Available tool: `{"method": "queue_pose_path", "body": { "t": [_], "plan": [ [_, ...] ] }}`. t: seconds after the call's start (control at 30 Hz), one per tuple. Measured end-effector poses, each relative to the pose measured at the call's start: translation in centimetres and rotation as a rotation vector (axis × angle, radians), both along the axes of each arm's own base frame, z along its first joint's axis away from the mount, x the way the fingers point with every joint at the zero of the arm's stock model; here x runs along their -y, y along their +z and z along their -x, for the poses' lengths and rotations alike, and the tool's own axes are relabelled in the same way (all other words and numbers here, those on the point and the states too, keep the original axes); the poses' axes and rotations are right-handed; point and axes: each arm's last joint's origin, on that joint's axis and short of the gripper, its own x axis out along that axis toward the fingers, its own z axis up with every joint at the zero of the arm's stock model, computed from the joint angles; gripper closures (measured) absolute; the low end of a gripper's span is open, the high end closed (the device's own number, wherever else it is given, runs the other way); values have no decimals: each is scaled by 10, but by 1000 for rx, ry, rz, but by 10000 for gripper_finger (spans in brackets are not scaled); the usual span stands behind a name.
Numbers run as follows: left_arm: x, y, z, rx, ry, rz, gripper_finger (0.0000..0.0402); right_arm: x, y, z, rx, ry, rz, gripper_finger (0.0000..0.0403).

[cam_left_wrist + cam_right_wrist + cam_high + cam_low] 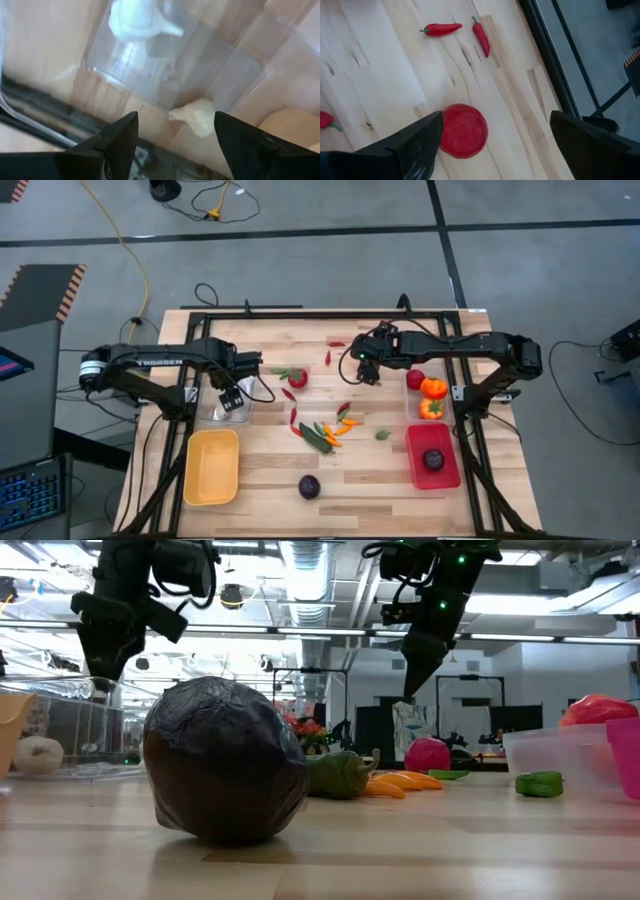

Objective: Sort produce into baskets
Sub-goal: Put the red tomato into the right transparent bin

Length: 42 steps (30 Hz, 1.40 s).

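Left wrist view, ribbed clear basket [225, 75], bulbous white garlic [197, 116]; pale wood-grain table [45, 45]

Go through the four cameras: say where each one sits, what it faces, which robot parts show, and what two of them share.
High view: overhead, straight down; both arms, table, yellow bin, red bin.
Low view: table height, facing the room; purple round close, arms hanging above.
Left wrist view: over the clear bin and garlic; left gripper open.
Right wrist view: over a red round; right gripper open.
Shared: purple round also in the high view.
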Motion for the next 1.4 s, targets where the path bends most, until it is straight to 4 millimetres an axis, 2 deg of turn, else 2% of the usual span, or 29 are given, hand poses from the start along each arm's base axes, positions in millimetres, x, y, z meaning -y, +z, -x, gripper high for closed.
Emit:
{"method": "queue_pose_path", "body": {
  "t": [0.3, 0.47, 0.63, 0.9, 1.03, 1.4],
  "plan": [
    [3, 22, 17, 177, 6, -58, 152, 3, -1, 0, 2, -4, -17, 8],
    [5, 33, 29, 252, 34, -99, 152, 22, -12, 0, 6, -14, -158, 8],
    [6, 40, 37, 298, 76, -132, 152, 41, -13, 6, 39, -44, -254, 8],
    [6, 42, 36, 331, 84, -142, 152, 65, -20, 18, 63, -106, -415, 8],
    [6, 41, 37, 329, 84, -142, 152, 67, -31, 16, -2, -80, -438, 8],
    [6, 41, 37, 328, 84, -143, 152, 71, -84, 1, -170, -57, -542, 9]
  ]
}}
